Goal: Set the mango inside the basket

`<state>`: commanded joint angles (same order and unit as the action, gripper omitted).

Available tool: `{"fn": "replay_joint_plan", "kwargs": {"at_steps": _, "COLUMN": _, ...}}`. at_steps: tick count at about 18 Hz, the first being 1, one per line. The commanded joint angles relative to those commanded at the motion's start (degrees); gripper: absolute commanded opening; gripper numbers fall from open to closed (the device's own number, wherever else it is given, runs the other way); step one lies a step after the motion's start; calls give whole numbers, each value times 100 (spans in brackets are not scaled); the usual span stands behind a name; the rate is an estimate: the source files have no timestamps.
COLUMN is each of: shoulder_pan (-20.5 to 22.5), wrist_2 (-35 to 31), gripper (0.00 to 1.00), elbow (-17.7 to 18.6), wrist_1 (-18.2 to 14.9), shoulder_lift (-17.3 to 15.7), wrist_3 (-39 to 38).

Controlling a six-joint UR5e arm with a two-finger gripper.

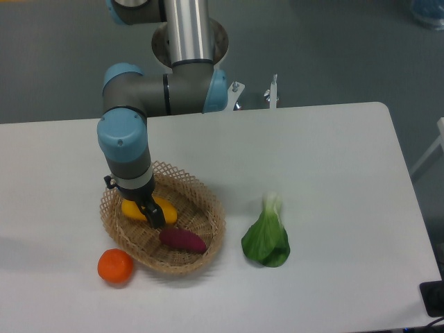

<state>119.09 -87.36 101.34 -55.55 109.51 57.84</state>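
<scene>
Inside the basket [201, 201]: gripper [150, 211] positioned over the mango [164, 209], fingers touching it; jaw opening not discernible, grasp unconfirmed.

Setting: we take this for a robotics lab or test bench — not a kitchen. We note a plain white table [326, 159] with rounded corners standing on dull grey-green floor [333, 48], and a grey-and-blue industrial arm [149, 90] mounted on a round base at the table's far edge. On the tabletop we list staged produce only — a wicker basket [208, 208] with a mango [166, 206] and a purple sweet potato [183, 240], an orange fruit [114, 266], a leafy green [266, 239].
</scene>
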Motion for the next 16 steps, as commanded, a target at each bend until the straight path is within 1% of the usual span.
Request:
{"fn": "replay_joint_plan", "kwargs": {"at_steps": 3, "shoulder_pan": 61, "wrist_2": -44, "gripper": 100, "elbow": -27, "wrist_1": 413, "shoulder_lift": 35, "wrist_3": -9}}
{"fn": "replay_joint_plan", "kwargs": {"at_steps": 5, "shoulder_pan": 271, "wrist_2": -105, "gripper": 100, "elbow": -70, "wrist_1": 493, "shoulder_lift": 53, "wrist_3": -18}}
{"fn": "replay_joint_plan", "kwargs": {"at_steps": 7, "shoulder_pan": 552, "wrist_2": -237, "gripper": 100, "elbow": -114, "wrist_1": 502, "shoulder_lift": 27, "wrist_3": 8}}
{"fn": "replay_joint_plan", "kwargs": {"at_steps": 10, "shoulder_pan": 781, "wrist_2": -246, "gripper": 100, "elbow": -386, "wrist_1": 484, "shoulder_lift": 88, "wrist_3": 44}}
{"fn": "replay_joint_plan", "kwargs": {"at_steps": 12, "shoulder_pan": 1010, "wrist_2": -237, "gripper": 100, "elbow": -518, "wrist_1": 475, "shoulder_lift": 149, "wrist_3": 70}}
{"fn": "replay_joint_plan", "kwargs": {"at_steps": 15, "shoulder_pan": 1422, "wrist_2": -246, "gripper": 100, "elbow": -685, "wrist_1": 370, "shoulder_lift": 141, "wrist_3": 402}}
{"fn": "replay_joint_plan", "kwargs": {"at_steps": 16, "shoulder_pan": 1528, "wrist_2": -246, "gripper": 100, "elbow": -738, "wrist_1": 274, "shoulder_lift": 132, "wrist_3": 595}}
